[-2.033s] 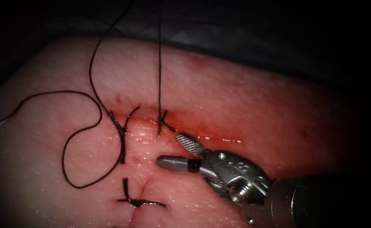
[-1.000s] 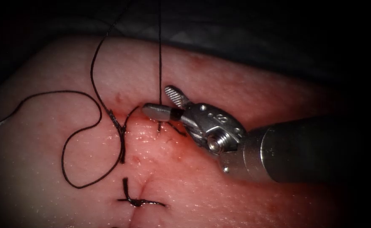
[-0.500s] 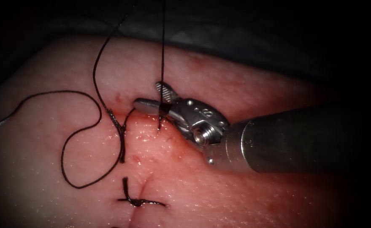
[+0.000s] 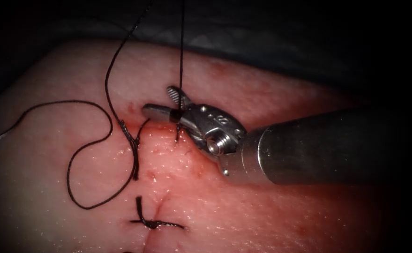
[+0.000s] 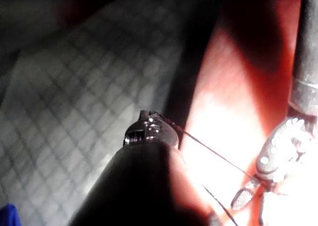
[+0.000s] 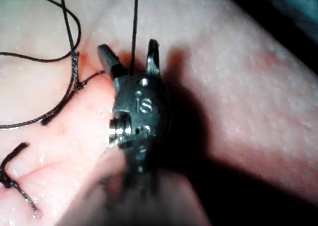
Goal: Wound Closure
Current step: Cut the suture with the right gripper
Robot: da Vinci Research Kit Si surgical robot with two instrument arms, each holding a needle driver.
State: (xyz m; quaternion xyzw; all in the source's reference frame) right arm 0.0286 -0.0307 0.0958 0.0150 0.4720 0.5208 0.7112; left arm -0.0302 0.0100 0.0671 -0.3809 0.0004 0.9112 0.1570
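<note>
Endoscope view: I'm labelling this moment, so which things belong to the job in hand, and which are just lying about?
In the job:
right claw, open around the taut thread
left claw, holding that thread
cut
tissue

Lying about:
slack loop
finished knot
red fluid

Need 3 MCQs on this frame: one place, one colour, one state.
1. The taut thread passes:
A) between the right hand's jaws
B) under its shaft
C) left of the loose loop

2. Thread colour:
A) white
B) black
C) blue

3. Right hand's jaws:
A) shut on the needle
B) shut on the thread
C) open

Key:
1A, the strand rising from the knot to the left hand, which holds it, sits between both jaws.
2B, it is dark against the pale tissue.
3C, the jaws are spread and grip nothing.
</note>
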